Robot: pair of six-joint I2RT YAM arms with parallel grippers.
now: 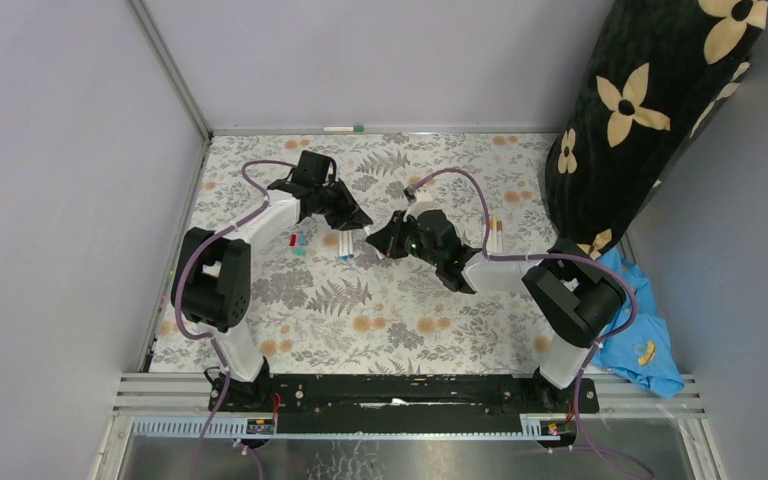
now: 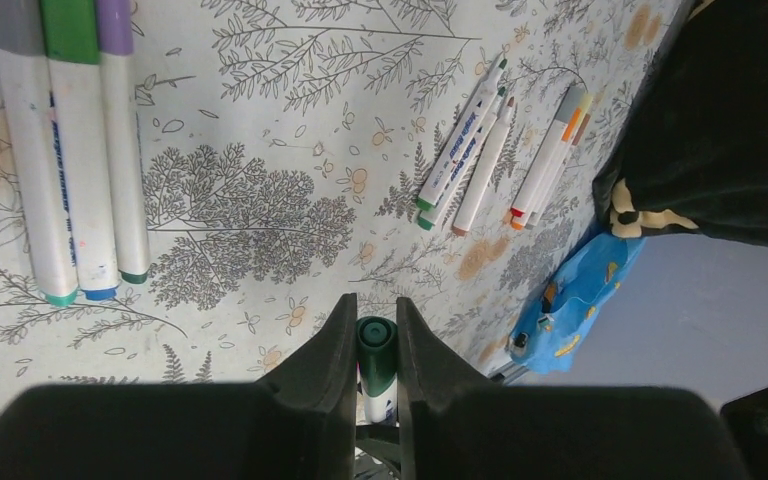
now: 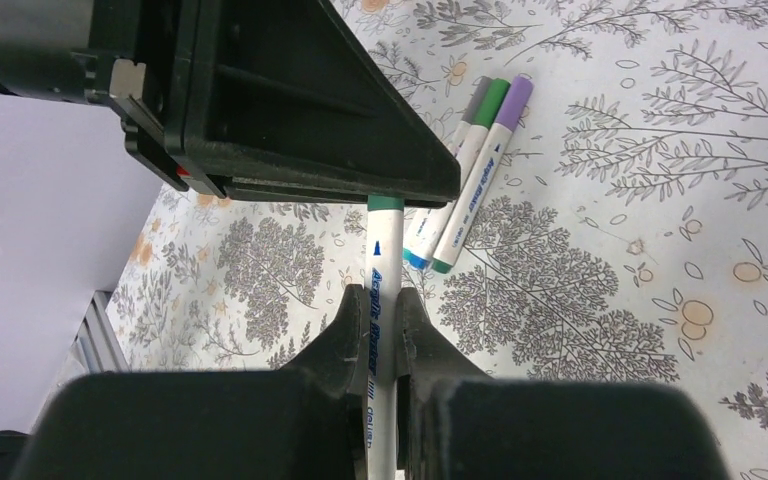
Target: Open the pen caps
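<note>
The left claw (image 2: 372, 318) is pinched shut on the green cap (image 2: 376, 336) of a white pen (image 3: 381, 260), whose barrel the right claw (image 3: 372, 312) grips. Three pens (image 2: 70, 150) lie just beside on the table (image 2: 260, 130). More pens (image 2: 480, 160) lie farther off, near a blue cloth (image 2: 570, 300).

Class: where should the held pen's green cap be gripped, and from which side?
Grip the green cap across its round sides, fingers crosswise to its axis, coming from the left arm's side: the right gripper clamps the white barrel, leaving the cap end jutting free. The left gripper pinches it so.
</note>
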